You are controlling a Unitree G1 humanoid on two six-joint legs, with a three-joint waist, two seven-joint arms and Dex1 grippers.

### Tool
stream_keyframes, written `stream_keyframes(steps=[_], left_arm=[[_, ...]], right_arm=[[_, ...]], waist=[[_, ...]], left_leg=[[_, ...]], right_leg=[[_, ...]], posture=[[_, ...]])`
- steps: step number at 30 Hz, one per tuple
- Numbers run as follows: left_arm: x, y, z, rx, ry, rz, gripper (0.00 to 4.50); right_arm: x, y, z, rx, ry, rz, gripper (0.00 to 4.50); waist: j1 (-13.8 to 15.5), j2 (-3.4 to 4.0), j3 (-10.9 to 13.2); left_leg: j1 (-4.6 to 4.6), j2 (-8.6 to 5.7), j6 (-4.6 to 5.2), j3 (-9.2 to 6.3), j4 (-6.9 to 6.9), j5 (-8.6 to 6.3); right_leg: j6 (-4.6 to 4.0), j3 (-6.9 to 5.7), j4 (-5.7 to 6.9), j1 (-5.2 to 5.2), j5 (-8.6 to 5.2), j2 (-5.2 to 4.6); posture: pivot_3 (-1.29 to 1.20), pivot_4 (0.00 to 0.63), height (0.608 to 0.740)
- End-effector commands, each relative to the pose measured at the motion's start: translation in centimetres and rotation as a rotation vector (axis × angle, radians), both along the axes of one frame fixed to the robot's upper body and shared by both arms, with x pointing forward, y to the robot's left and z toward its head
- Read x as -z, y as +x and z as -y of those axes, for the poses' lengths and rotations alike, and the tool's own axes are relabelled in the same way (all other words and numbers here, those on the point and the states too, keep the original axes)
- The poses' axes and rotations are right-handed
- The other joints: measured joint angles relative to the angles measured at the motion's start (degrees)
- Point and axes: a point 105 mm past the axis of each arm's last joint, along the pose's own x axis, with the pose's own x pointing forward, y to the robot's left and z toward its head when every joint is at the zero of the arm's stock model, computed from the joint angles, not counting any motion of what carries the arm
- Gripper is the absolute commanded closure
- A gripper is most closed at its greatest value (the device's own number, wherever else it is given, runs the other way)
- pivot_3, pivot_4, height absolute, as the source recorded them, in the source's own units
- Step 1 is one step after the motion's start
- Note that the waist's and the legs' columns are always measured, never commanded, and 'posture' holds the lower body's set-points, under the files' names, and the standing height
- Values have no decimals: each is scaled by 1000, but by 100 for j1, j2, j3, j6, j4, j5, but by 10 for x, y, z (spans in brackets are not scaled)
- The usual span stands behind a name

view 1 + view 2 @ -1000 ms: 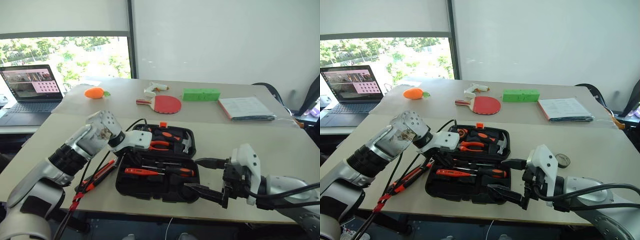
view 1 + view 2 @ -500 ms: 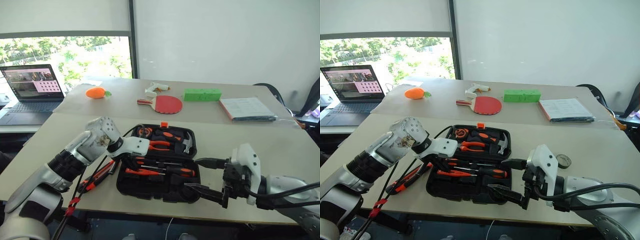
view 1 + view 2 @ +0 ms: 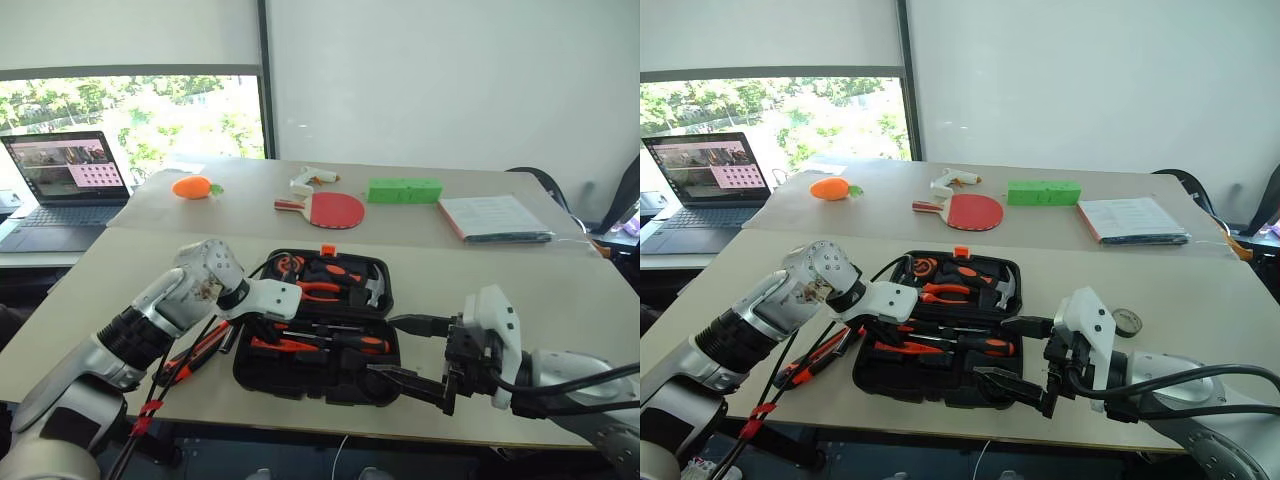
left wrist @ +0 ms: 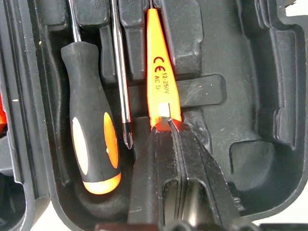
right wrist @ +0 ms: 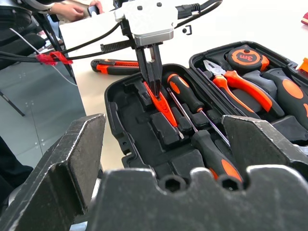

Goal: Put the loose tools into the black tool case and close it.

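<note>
A: Where is the black tool case (image 3: pixel 318 345)?
B: It lies open under the left gripper (image 4: pixel 166 120).
A: What does that gripper do?
B: Its fingers pinch the end of the slim red-orange screwdriver (image 4: pixel 160 77), which lies in the case.
A: And the right gripper (image 3: pixel 405 352)?
B: Its fingers are spread wide beside the case, holding nothing.

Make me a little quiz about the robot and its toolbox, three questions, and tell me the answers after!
1. True or false: the left gripper is shut on the slim red-orange screwdriver inside the black tool case.
2. Where does the black-and-orange utility knife lie? A) in the case B) on the table beside the case C) on the laptop
3. Fill in: the right gripper hovers by the case with its jaws ____.

Key: 1 true; 2 B; 3 open
</note>
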Motion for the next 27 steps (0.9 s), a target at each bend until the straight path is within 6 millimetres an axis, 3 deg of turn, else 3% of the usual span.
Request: stream_keyframes(steps=[1,17,27], left_arm=[[17,-4,-13,-15,73,-39,4469],[9,15,-16,-158,0,-60,4469],[23,22,-30,-264,-1,-94,4469]], right_arm=[[-9,0,-1,-6,22,40,0],[-12,3,-4,-42,24,44,0],[-14,3,-6,-74,18,45,0]], waist=[[-14,6,-4],[0,37,-24],[0,53,-35]], left_leg=[[2,0,0,0,-2,0],[32,-1,13,3,-4,9],[45,-1,22,3,-5,15]], right_leg=[[0,0,0,0,0,1],[7,5,3,21,-4,4],[8,6,4,31,-4,5]], posture=[[0,150,738],[0,150,738],[0,150,738]])
